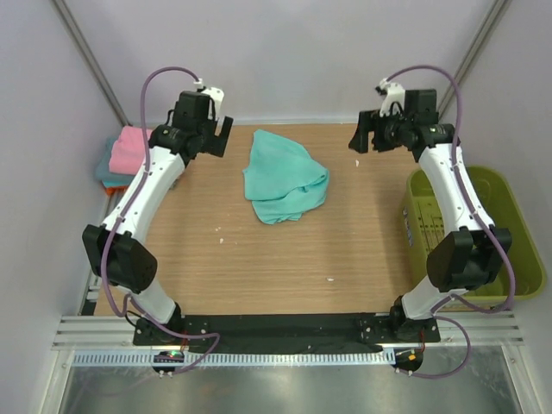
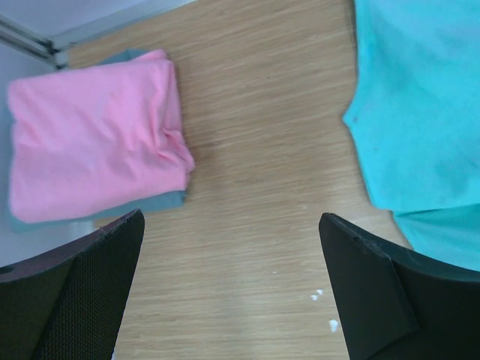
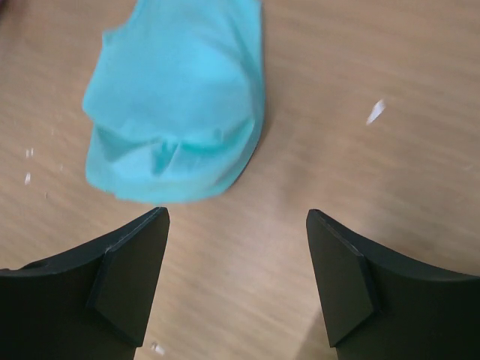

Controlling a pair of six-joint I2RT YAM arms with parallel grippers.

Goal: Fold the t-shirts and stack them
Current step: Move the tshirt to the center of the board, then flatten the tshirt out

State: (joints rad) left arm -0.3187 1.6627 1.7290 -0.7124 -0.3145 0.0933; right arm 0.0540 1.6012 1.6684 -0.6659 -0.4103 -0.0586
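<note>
Teal-green t-shirt (image 1: 285, 177) lay at 12 o'clock of the worktop (image 1: 259, 259) centre. It was a loose, bunched heap with one edge rolled under, not folded. Pink t-shirt (image 1: 131, 145) sat folded at 10 o'clock on top of a folded teal t-shirt (image 1: 110, 172), at the worktop's left edge.

Your left pincer (image 2: 232, 281) had its jaws apart and empty over bare wood between the stack and the heap. Your right pincer (image 3: 236, 277) was also apart and empty, at about 2 o'clock of the heap.

My read is that the step in hand was spreading the tee flat. You'd have wanted one pincer on each side seam or shoulder, pinching a single layer. Then lift, pull outward evenly and lay it down before creasing. Grabbing the rolled lump would likely have dragged the layers together.

The cloth looked like a soft, limp, matte knit that creases easily. The worktop was smooth wood-grain with a few white specks, so it was probably low friction. The olive-green plastic basket (image 1: 509, 194) at 3 o'clock looked rigid.
</note>
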